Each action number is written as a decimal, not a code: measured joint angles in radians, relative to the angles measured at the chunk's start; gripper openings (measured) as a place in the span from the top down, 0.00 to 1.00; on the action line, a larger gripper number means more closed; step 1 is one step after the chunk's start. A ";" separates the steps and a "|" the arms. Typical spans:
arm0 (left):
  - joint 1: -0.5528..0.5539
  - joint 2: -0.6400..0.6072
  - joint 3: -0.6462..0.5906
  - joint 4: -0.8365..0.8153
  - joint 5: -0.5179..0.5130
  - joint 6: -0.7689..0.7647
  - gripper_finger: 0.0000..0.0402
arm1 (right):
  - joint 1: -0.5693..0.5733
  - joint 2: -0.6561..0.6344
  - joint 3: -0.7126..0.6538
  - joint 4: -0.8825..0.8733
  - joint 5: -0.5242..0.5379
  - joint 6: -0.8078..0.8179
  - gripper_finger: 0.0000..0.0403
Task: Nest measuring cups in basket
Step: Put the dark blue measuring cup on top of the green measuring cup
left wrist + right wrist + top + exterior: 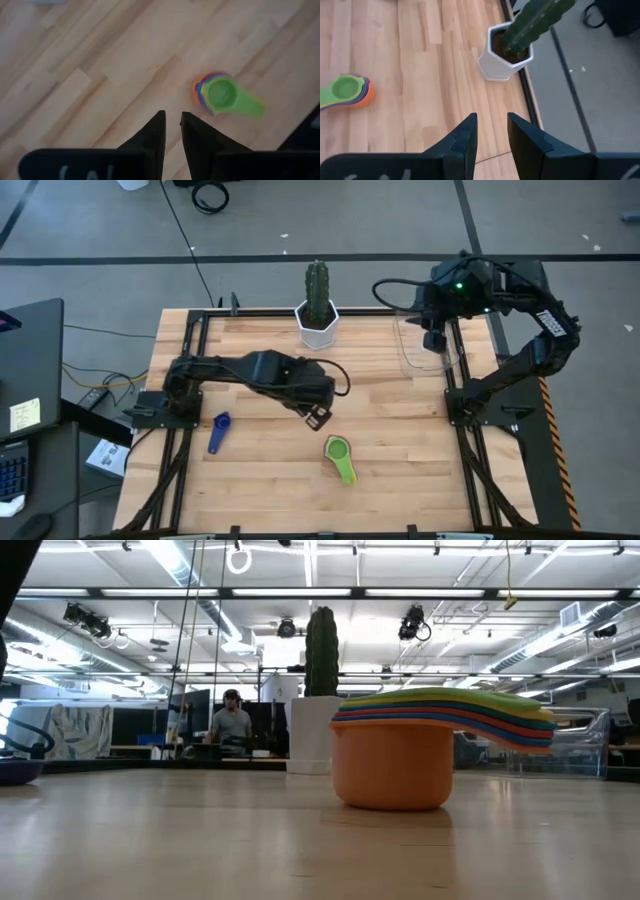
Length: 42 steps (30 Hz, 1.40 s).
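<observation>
Over mid-table, left arm reaches across from its base at the left edge, elbow bent, left gripper [318, 418] hanging above bare wood just beside the nested measuring cups [340, 457]. Fingers [150, 142] narrowly parted w/ a slim gap, holding nothing. Right arm folds back to the far right corner; right gripper [436, 338] sits over the clear basket [408, 350], fingers [465, 137] slightly apart, nothing gripped. Stack: green cup on top, orange at bottom, standing on the table nr the front edge, well apart from basket. One blue cup [218, 431] lies alone nr the left edge. Basket contents: can't tell. Cactus pot [317, 323] at far edge.
</observation>
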 joint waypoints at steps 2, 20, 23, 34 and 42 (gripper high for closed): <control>-0.010 -0.029 -0.027 0.002 0.008 0.037 0.84 | -0.003 0.006 -0.024 0.009 -0.024 0.000 0.72; -0.222 -0.501 -0.853 0.001 0.054 -0.527 0.84 | -0.001 0.059 -0.093 0.232 -0.192 0.075 0.72; -0.255 -0.506 -0.930 0.001 0.055 -0.583 0.84 | -0.001 0.068 -0.093 0.247 -0.192 0.083 0.72; -0.255 -0.506 -1.247 0.211 0.143 -0.696 0.84 | -0.003 0.087 -0.093 0.255 -0.190 0.127 0.72; -0.204 -0.505 -1.451 0.386 0.149 -0.676 0.88 | -0.003 0.105 -0.093 0.256 -0.188 0.135 0.72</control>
